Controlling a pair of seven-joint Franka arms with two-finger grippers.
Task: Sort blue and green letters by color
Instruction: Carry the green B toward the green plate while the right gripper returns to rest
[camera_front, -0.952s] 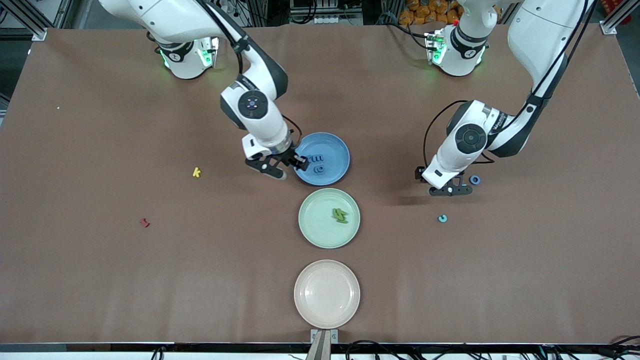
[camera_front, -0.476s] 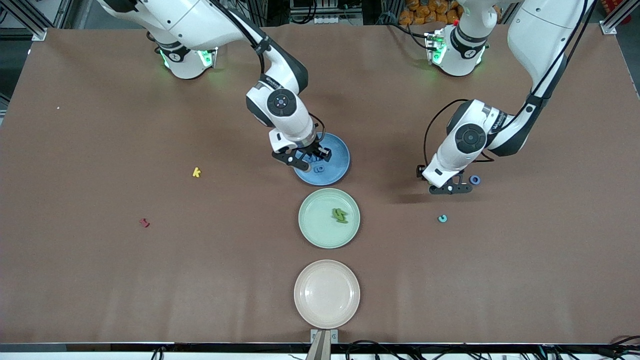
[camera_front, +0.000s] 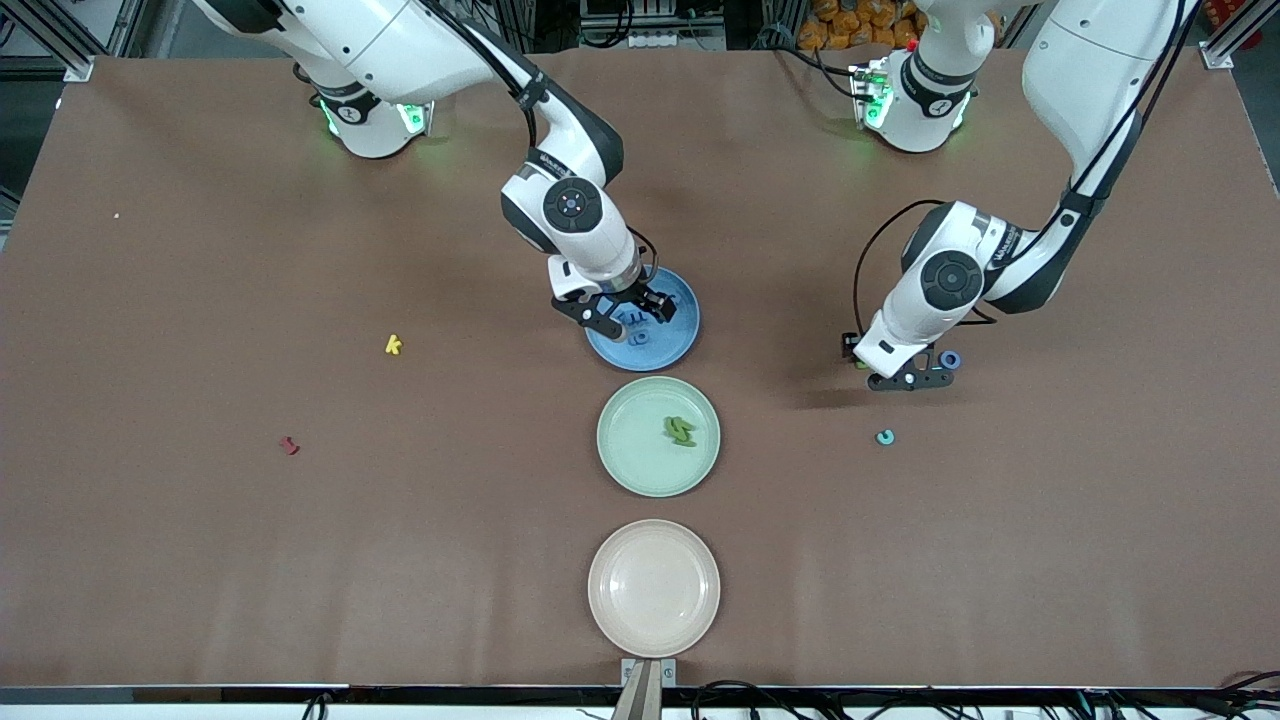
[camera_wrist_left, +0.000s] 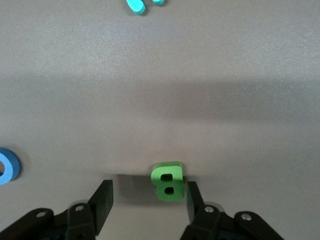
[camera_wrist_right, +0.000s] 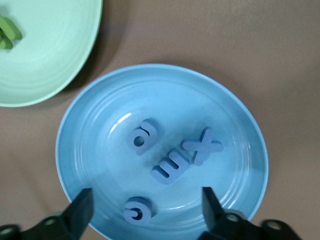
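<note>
Four blue letters (camera_wrist_right: 172, 150) lie flat in the blue plate (camera_wrist_right: 240, 120); green B (camera_wrist_left: 167, 181) and blue o (camera_front: 950, 359) rest on the desk (camera_front: 200, 550).

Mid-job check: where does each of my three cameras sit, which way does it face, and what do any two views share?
Front view: high across the table, facing both arm bases; shows both arms, blue plate, green plate and a beige plate.
Left wrist view: on the left arm's wrist, looking down at the table; the open left tool straddles the green B.
Right wrist view: on the right wrist, looking down; the open right tool hangs over the blue plate with four blue letters.
Shared: front and right wrist views both show the blue and green plates.
</note>
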